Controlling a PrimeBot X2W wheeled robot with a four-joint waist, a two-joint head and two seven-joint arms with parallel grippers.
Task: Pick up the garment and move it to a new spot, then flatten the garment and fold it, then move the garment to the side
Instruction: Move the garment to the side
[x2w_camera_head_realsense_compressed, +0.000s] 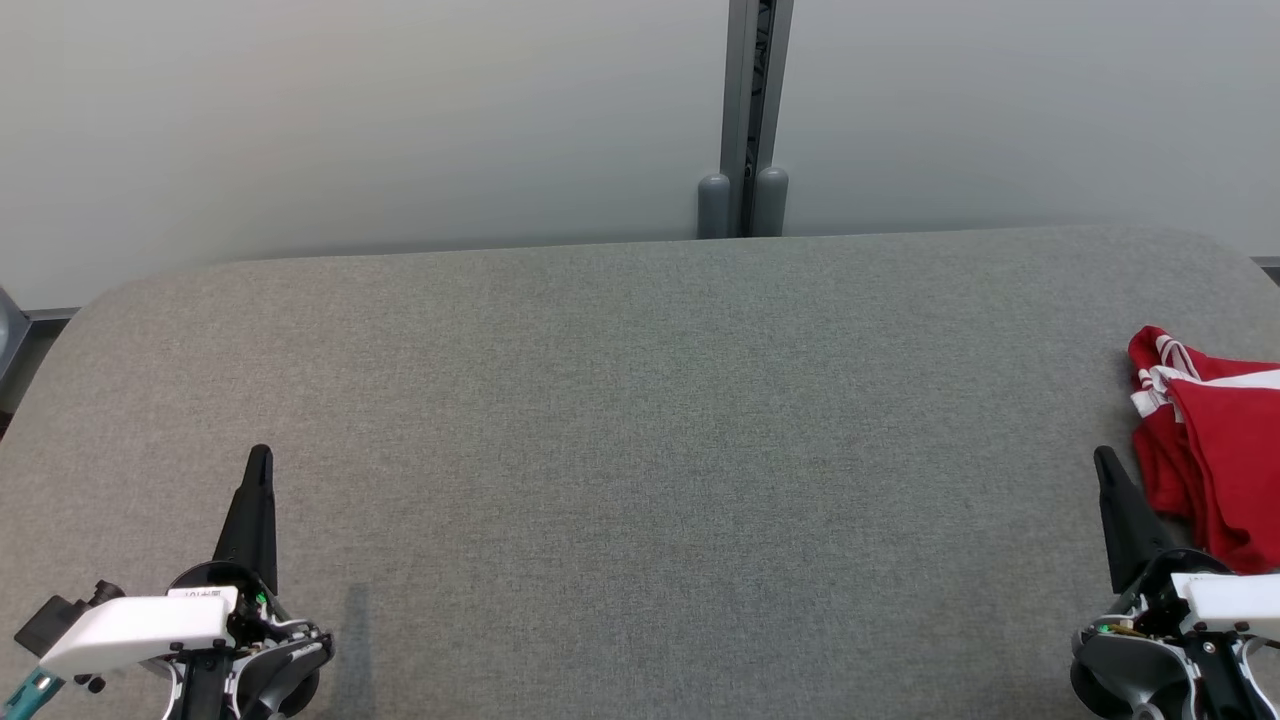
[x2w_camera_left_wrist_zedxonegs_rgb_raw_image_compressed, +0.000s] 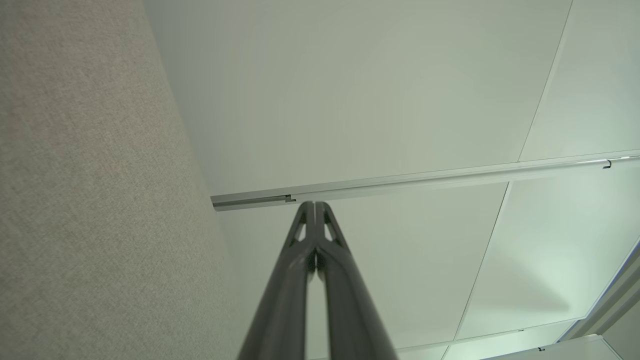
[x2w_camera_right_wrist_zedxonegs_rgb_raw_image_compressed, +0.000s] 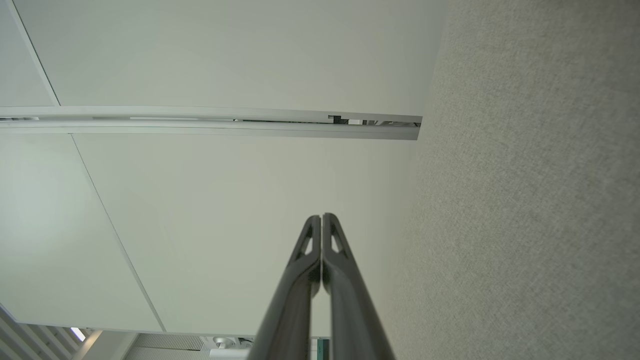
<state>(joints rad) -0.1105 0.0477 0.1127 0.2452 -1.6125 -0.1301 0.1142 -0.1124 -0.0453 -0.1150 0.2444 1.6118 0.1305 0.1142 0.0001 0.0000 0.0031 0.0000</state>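
The garment (x2w_camera_head_realsense_compressed: 1212, 450), red with white stripes, lies folded at the right edge of the grey fabric table (x2w_camera_head_realsense_compressed: 640, 420), partly cut off by the frame. My right gripper (x2w_camera_head_realsense_compressed: 1105, 458) stands shut just left of it, fingers together and empty, not touching the cloth. At the lower left my left gripper (x2w_camera_head_realsense_compressed: 260, 455) is shut and empty too, far from the garment. In the left wrist view the left gripper (x2w_camera_left_wrist_zedxonegs_rgb_raw_image_compressed: 314, 204) has its tips pressed together. The right wrist view shows the right gripper (x2w_camera_right_wrist_zedxonegs_rgb_raw_image_compressed: 321, 216) closed the same way.
A pale wall with a grey vertical post (x2w_camera_head_realsense_compressed: 752, 110) rises behind the table's far edge. Both wrist views look along the table surface toward wall panels and a metal rail (x2w_camera_left_wrist_zedxonegs_rgb_raw_image_compressed: 400, 180).
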